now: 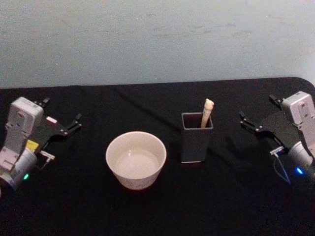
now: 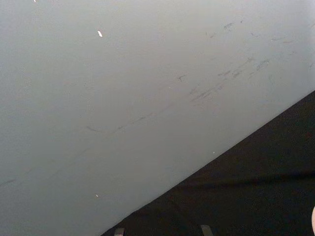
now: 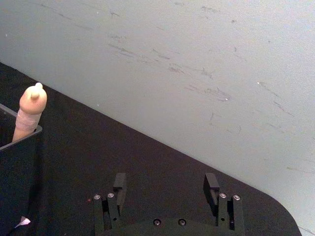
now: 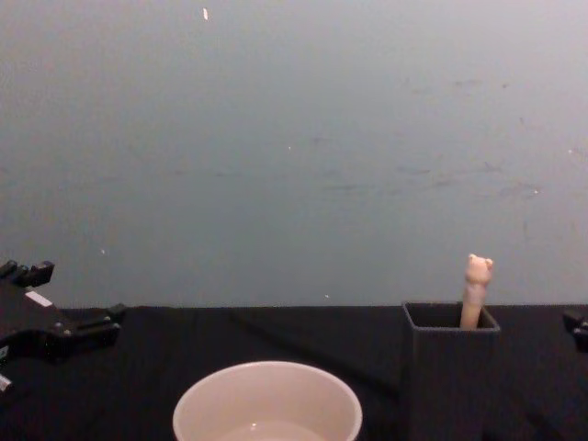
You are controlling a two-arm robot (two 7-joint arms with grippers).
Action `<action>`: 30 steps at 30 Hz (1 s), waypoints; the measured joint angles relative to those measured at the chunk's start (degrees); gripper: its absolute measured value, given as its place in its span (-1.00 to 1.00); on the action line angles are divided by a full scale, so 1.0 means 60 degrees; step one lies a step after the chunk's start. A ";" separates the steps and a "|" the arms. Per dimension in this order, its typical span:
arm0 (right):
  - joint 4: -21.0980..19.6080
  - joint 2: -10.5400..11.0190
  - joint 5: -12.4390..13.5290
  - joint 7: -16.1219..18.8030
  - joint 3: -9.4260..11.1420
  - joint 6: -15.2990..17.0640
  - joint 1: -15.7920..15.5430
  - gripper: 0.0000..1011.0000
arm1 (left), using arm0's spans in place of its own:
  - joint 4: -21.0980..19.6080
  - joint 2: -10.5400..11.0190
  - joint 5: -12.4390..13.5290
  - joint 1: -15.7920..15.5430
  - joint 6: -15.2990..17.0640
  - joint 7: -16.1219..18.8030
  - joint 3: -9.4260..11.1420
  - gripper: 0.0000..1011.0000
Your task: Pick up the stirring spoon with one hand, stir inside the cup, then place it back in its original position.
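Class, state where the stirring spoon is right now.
In the head view the spoon stands in the dark holder, right of the cup, handle up.

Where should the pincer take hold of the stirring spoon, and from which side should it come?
Grip the stirring spoon by its beige handle just under the knob, the part standing above the dark holder. Come from above: its walls enclose the rest. The right pincer is nearer.

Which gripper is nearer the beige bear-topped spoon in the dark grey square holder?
Right. The right gripper is just right of the beige spoon; the left gripper is far left, beyond the cream round cup.
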 joint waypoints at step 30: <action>0.0000 0.0000 0.0000 0.0000 0.0000 0.0000 0.0000 0.98 | 0.0000 0.0000 0.0000 0.0000 0.0000 0.0000 -0.0001 0.98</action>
